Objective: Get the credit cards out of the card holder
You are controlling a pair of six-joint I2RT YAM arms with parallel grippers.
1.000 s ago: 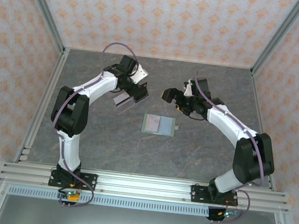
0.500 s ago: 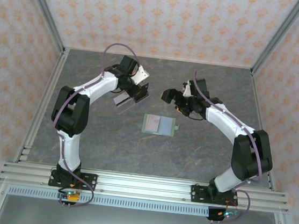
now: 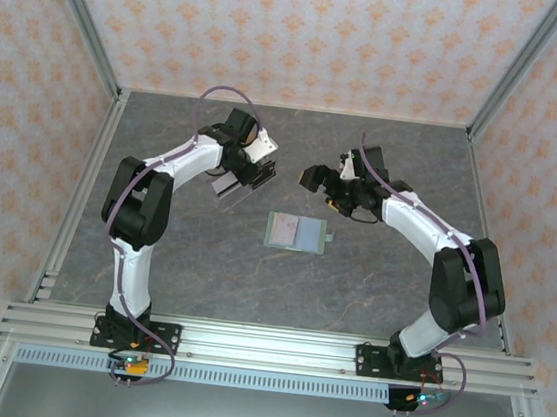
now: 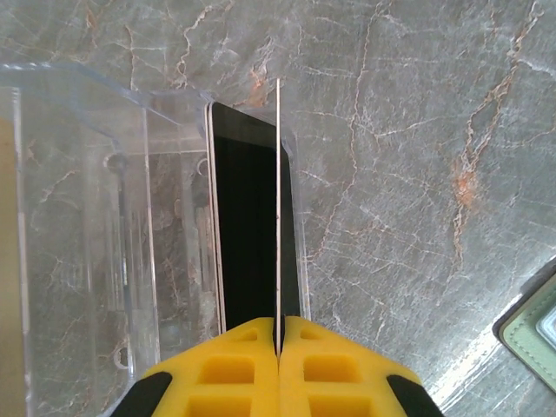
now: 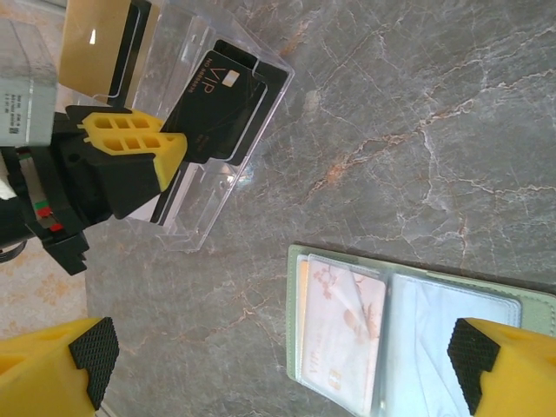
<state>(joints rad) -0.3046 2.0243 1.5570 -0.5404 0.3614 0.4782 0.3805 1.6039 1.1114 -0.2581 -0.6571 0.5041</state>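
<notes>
A sage-green flat rectangular card holder (image 3: 296, 233) is laid open on the grey marbled counter (image 3: 201, 270), between the two arms and nearer the bases than both pincers. In the right wrist view its clear pockets are seen face up, and a pale card with a pinkish pattern (image 5: 340, 334) is lodged in the pocket nearer the tray. The other pocket is glossy, so its contents cannot be told. One corner of the holder is caught at the lower right edge of the left wrist view.

The left pincer (image 4: 280, 323) is clenched on a thin flat card (image 4: 278, 200), seen edge-on and held in the clear plastic tray (image 3: 229, 185). This is probably the black card marked VIP (image 5: 217, 100), since yellow fingertips are seen at its lower edge in the right wrist view. A tan card (image 5: 95, 35) is stood further along in the tray.

The right pincer (image 5: 278, 358) is released, its jaws spread wide, and is hung above the counter just beyond the holder's far edge. Tray and holder are set near each other, not touching.
</notes>
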